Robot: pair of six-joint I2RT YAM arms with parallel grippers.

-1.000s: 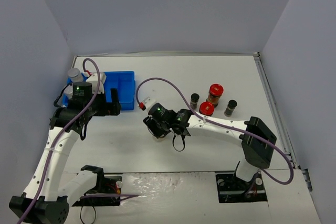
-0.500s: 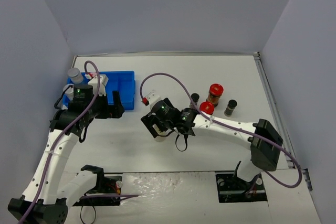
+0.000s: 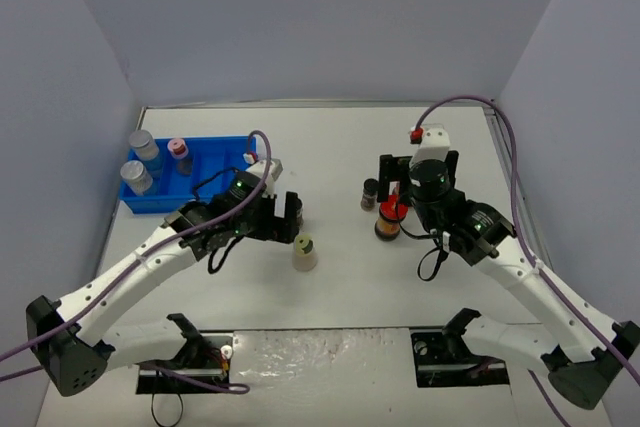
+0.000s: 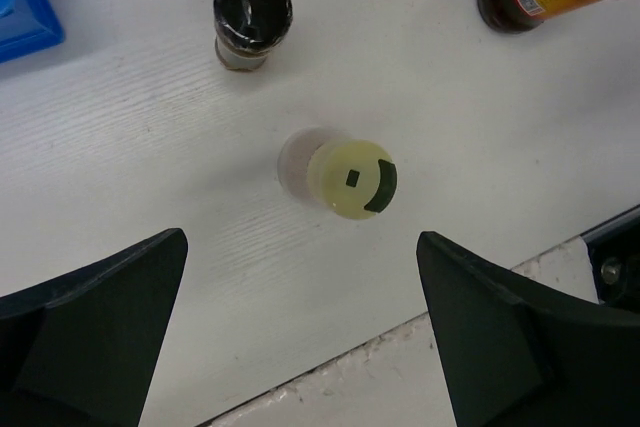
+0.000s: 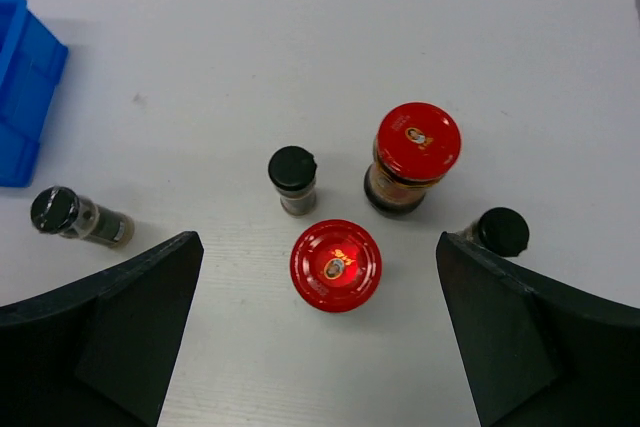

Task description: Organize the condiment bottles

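Both wide open, empty: left gripper [image 4: 300,247] over the small yellow-green-capped translucent jar [image 4: 350,179], which sits ahead of its tips and off-centre, so a close could tip it; right gripper [image 5: 318,242] is centred over the squat red-lidded jar [image 5: 335,265], but a small black-capped jar [image 5: 498,232] sits just beside one finger, so descent may knock it.

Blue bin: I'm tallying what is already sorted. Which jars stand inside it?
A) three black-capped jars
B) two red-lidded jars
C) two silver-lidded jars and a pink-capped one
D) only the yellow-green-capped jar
C: the top view shows the rear silver-lidded jar, the front silver-lidded jar and the pink-capped jar inside the blue bin.
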